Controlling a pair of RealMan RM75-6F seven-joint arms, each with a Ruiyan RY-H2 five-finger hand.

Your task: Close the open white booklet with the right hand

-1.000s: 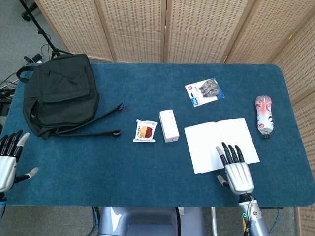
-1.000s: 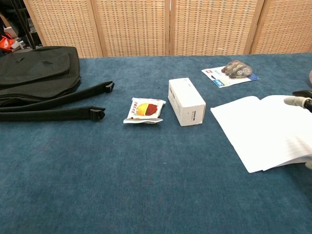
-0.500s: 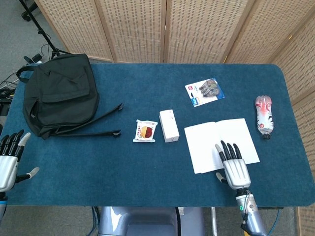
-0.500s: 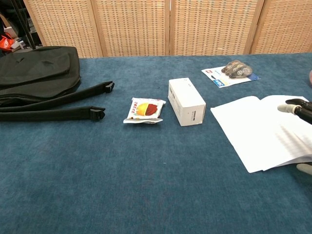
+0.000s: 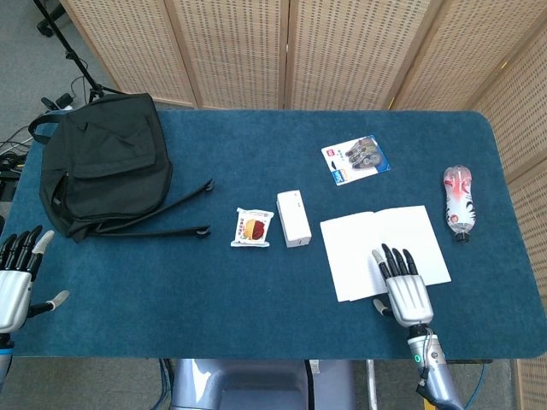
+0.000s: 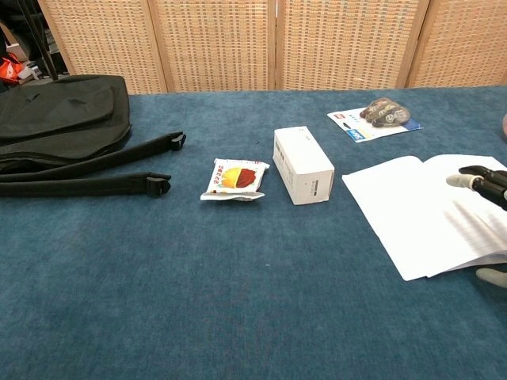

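My left hand (image 5: 15, 282) idles with fingers spread and nothing in it at the bench's (image 5: 256, 316) near-left edge, well apart from the work. The open white booklet (image 5: 383, 249) lies flat with both pages showing, so as I judge it the closing has not begun. My right hand (image 5: 404, 286) is flat, fingers apart over the booklet's near right page, gripping nothing; lifting and folding a page across is all left.

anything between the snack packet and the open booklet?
Yes: the white box stands between the snack packet and the open white booklet, apart from both. The head view and chest view both show it.
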